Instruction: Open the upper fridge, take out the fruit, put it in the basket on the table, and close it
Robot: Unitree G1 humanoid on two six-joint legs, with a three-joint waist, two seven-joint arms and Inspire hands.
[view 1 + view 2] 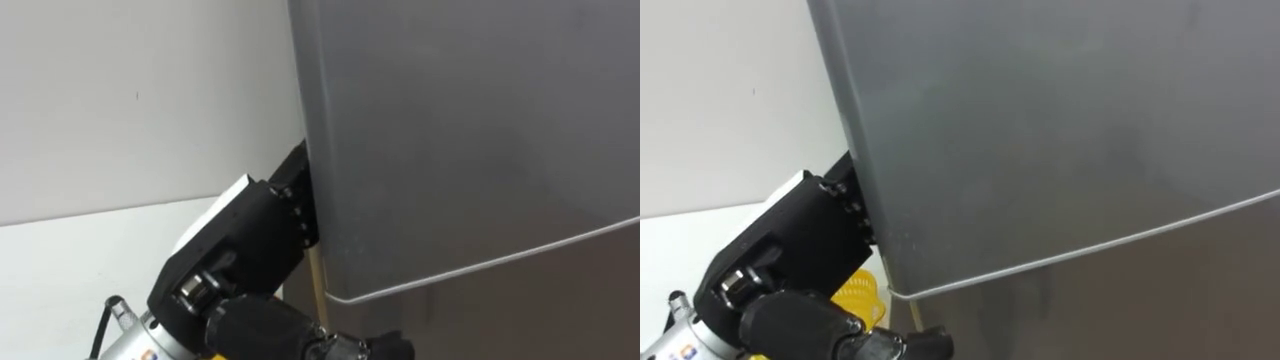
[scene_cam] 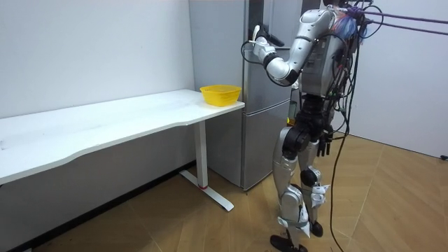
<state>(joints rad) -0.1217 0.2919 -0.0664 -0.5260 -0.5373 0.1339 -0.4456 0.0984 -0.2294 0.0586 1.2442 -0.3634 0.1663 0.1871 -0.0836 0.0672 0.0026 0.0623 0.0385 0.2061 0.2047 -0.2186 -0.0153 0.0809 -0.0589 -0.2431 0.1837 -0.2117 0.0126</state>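
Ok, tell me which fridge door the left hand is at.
The upper door: the left hand is at its left edge, above the seam that parts it from the lower door.

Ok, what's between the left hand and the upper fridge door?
Nothing. In the left eye view the left hand sits right against the left edge of the upper fridge door, with no object between them; the right eye view agrees.
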